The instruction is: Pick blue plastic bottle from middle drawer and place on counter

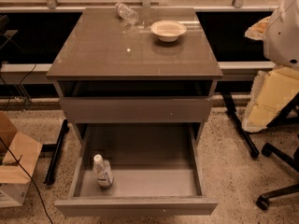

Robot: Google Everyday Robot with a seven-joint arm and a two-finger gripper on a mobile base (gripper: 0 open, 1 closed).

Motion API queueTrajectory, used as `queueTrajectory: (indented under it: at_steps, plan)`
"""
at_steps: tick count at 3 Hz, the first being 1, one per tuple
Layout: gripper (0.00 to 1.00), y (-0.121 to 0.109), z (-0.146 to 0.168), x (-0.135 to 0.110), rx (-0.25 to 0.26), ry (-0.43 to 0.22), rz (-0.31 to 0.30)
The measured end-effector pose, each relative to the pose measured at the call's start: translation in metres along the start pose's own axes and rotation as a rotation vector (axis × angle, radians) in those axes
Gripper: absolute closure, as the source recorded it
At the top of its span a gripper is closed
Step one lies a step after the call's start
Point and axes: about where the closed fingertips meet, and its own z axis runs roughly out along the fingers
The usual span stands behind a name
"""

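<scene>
Open middle drawer (140, 183), blue plastic bottle (103, 171) front-left, pincer at right

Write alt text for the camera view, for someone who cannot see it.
A small plastic bottle with a white cap sits in the front left corner of an open grey drawer. Above, the cabinet's glossy counter carries a white bowl and a clear bottle lying on its side. The robot's pincer is at the right of the picture.
</scene>
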Motion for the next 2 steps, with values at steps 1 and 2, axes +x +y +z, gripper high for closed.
queueTrajectory:
  at_steps: [1, 2]
  plan:
    - [0.0, 0.0, 0.0, 0.0, 0.0, 0.0, 0.0]
    - [0.0, 0.0039, 0.0083, -0.0087, -0.021, -0.062, -0.002]
